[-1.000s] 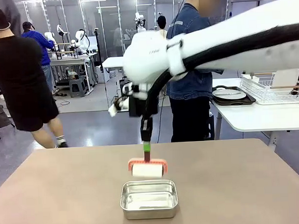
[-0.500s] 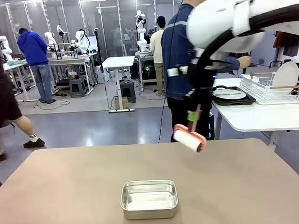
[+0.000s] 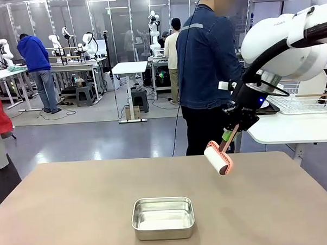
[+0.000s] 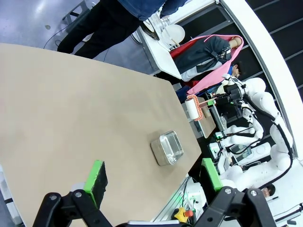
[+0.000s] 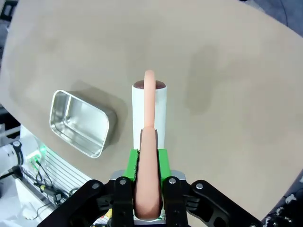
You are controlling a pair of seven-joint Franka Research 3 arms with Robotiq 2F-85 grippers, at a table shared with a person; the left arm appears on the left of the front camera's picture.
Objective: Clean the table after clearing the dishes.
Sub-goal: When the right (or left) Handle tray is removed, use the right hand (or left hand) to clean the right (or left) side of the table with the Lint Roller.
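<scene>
My right gripper (image 3: 231, 132) is shut on the pink handle of a lint roller (image 3: 218, 158), whose white roll hangs tilted just above the far right part of the tan table (image 3: 75, 213). In the right wrist view the green pads (image 5: 162, 160) of the right gripper (image 5: 148, 159) clamp the handle, and the roller (image 5: 149, 111) points down at the table top (image 5: 227, 56). My left gripper (image 4: 152, 170) stands open high over the table (image 4: 71, 104), holding nothing. A white plate (image 4: 174, 33) stands in a rack on the white side table.
A shiny steel pan (image 3: 163, 217) sits empty near the table's front middle; the wrist views show the pan (image 4: 168, 147) (image 5: 80, 123) too. A person in a blue jacket (image 3: 207, 61) stands at the far edge, turned to the white side table (image 3: 283, 129) with its wire rack (image 3: 301, 101).
My right arm has swung the roller from just behind the pan to the table's far right, tilting the roll. The person still faces the side table.
</scene>
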